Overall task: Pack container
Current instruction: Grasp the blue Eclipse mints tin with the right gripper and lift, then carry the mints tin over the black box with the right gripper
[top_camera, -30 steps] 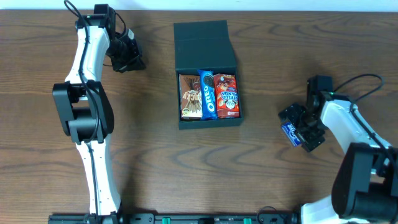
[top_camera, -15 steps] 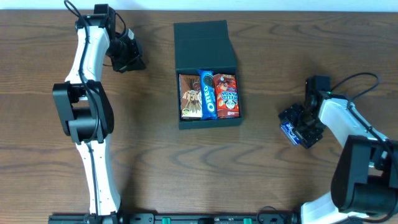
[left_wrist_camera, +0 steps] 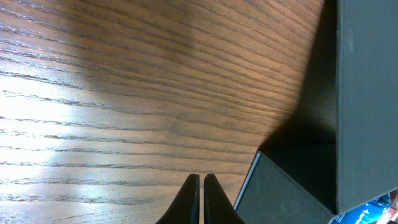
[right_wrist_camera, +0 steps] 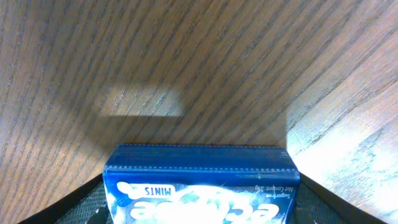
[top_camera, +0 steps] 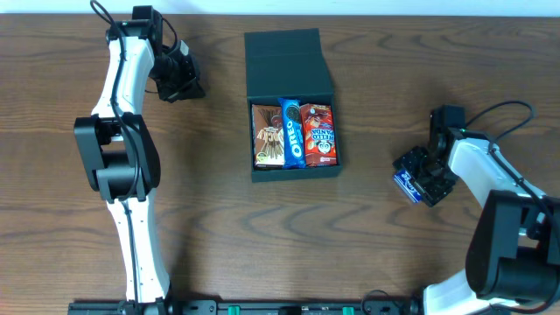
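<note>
The dark teal container [top_camera: 292, 173] sits open at table centre, its flap lid [top_camera: 287, 63] folded back. Inside lie a brown snack packet [top_camera: 267, 136], a blue Oreo pack [top_camera: 291, 132] and a red packet [top_camera: 319, 134]. My right gripper [top_camera: 415, 182] is at the right side of the table, closing on a blue mints packet [right_wrist_camera: 200, 183] that fills the space between its fingers, just above the wood. My left gripper [top_camera: 181, 80] is shut and empty at the far left, its closed tips [left_wrist_camera: 201, 196] beside the container's corner [left_wrist_camera: 280, 193].
The wooden table [top_camera: 210, 227] carries only the container and the arms. The container's side wall [left_wrist_camera: 367, 93] rises at the right of the left wrist view. A cable [top_camera: 503, 112] loops above the right arm.
My right gripper with the mints packet has closed slightly. The left arm and the container have not moved.
</note>
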`<state>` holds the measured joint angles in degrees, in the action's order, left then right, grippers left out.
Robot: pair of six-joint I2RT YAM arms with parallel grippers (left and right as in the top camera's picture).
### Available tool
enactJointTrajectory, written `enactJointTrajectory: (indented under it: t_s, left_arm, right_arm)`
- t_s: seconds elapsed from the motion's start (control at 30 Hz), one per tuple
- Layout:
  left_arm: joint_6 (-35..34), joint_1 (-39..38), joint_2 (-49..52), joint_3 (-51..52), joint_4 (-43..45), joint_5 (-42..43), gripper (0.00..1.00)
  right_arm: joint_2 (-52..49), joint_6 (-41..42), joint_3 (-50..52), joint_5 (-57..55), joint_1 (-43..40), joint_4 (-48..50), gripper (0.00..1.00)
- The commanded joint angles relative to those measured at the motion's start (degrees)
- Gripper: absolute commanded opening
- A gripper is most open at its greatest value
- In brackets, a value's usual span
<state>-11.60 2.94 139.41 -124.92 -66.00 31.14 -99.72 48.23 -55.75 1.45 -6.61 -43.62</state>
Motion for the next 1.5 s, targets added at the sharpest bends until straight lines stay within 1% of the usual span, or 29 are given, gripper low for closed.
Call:
enactJointTrajectory:
  t_s: [0.0,0.07,0.17,0.27,0.5,0.63,0.7,0.77,0.83,0.87,0.93,1.0,1.13,1.2,1.23,1.37,1.47]
  left_arm:
    - [0.87,-0.02,0.92,0.04,-0.22,0.44,0.06]
    - [0.87,-0.02,0.92,0.04,-0.22,0.44,0.06]
    - [0.90,-0.02,0.94,0.04,-0.17,0.39,0.06]
    - [0.90,0.00,0.92,0.04,-0.15,0.39,0.06]
    - [0.87,0.00,0.92,0.04,-0.17,0.42,0.06]
    - [0.87,-0.02,0.92,0.04,-0.22,0.42,0.06]
    - [0.87,-0.02,0.92,0.04,-0.24,0.42,0.06]
    - [0.87,-0.02,0.92,0.04,-0.35,0.42,0.06]
    - [0.87,-0.02,0.92,0.04,-0.61,0.44,0.06]
    - [0.87,-0.02,0.92,0.04,-0.81,0.44,0.06]
    - [0.87,-0.02,0.92,0.04,-1.09,0.42,0.06]
    - [0.90,0.00,0.92,0.04,-1.42,0.42,0.06]
    - [0.90,0.00,0.92,0.04,-1.70,0.42,0.06]
    - [0.90,0.00,0.92,0.04,-1.70,0.42,0.06]
    - [0.90,0.00,0.92,0.04,-1.73,0.44,0.06]
    - [1.16,0.00,0.72,0.04,-1.73,0.44,0.06]
    - [1.36,0.04,0.50,0.04,-1.70,0.42,0.06]
  right_arm:
    - [-0.42,-1.95,0.02,-0.35,-0.22,0.17,0.75]
    - [-0.42,-2.62,0.02,-0.26,-0.20,0.15,0.72]
    - [-0.42,-3.85,-0.11,0.61,-0.20,0.50,0.64]
    - [-0.42,-5.27,-0.63,2.47,-0.17,0.79,0.57]
    - [-0.42,-9.92,-5.16,5.66,-0.11,0.76,0.48]
    - [-0.42,-14.23,-10.23,8.17,0.15,0.52,0.40]
    - [-0.42,-16.70,-13.35,9.97,0.83,0.26,0.33]
    - [-0.42,-18.97,-16.68,11.87,1.95,-0.04,0.29]
    - [-0.42,-22.34,-20.57,13.53,3.98,-0.07,0.24]
    - [-0.42,-23.71,-22.27,13.81,5.11,-0.04,0.19]
    - [-0.42,-26.69,-26.10,13.77,8.20,-0.02,0.12]
    - [-0.42,-29.97,-29.75,13.40,11.61,0.00,0.09]
    - [-0.42,-35.78,-35.71,9.25,19.76,0.02,0.05]
    - [-0.42,-36.50,-36.37,9.05,22.25,0.50,0.04]
    - [-0.42,-36.00,-36.37,9.07,23.41,0.72,0.03]
    - [-2.16,-30.12,-36.37,9.11,28.48,1.01,0.02]
    - [-5.27,-29.86,-36.39,9.31,32.74,2.05,0.05]
